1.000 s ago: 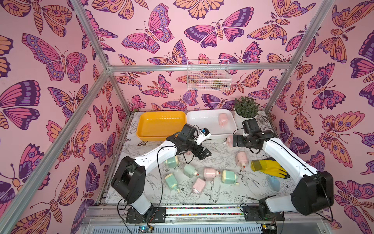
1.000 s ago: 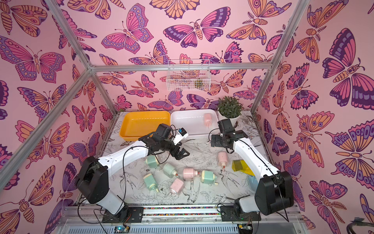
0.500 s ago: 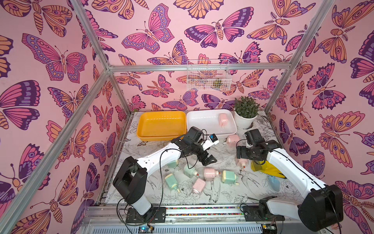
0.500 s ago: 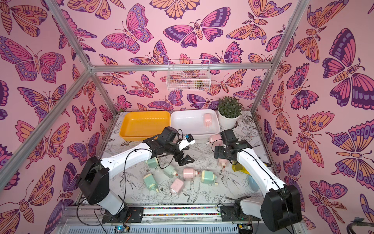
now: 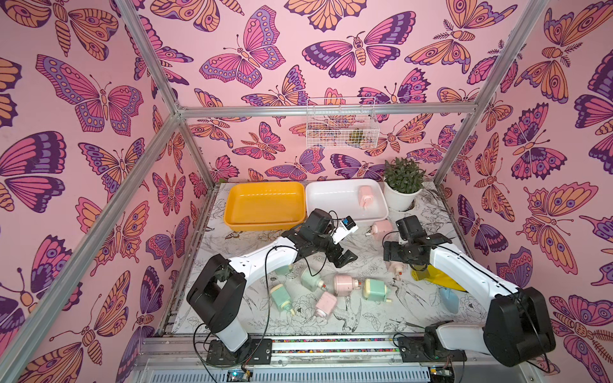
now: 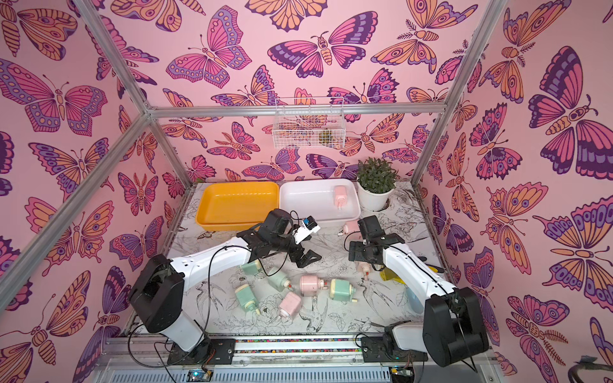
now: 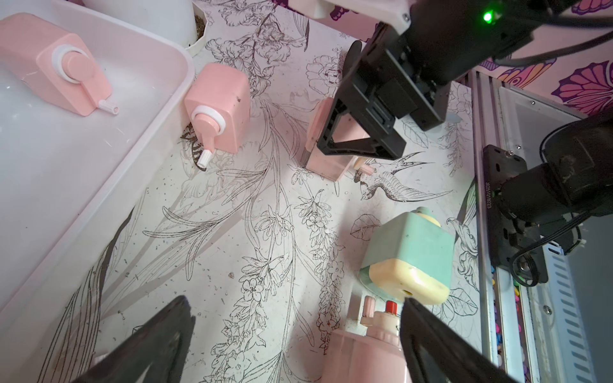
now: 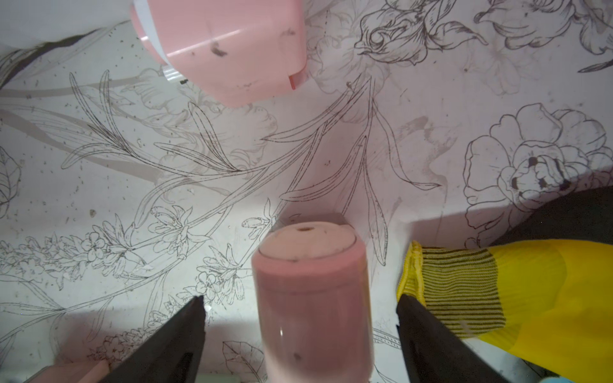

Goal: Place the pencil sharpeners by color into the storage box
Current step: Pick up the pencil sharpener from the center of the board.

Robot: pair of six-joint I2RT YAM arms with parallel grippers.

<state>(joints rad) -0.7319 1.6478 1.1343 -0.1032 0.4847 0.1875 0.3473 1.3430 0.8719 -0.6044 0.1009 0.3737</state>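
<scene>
Bright even light; wrist views blurry up close.

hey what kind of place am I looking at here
Probably a robot test cell, not a home: an aluminium frame boxes in butterfly-print walls, and two arms bolted to a front rail work over a floral tabletop.

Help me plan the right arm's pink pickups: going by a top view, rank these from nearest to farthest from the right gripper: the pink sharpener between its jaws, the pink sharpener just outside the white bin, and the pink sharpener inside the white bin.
1. Pink sharpener between the jaws, under the right gripper.
2. Pink sharpener outside the white bin, by its front rim.
3. Pink sharpener inside the white bin, at the back.
</scene>
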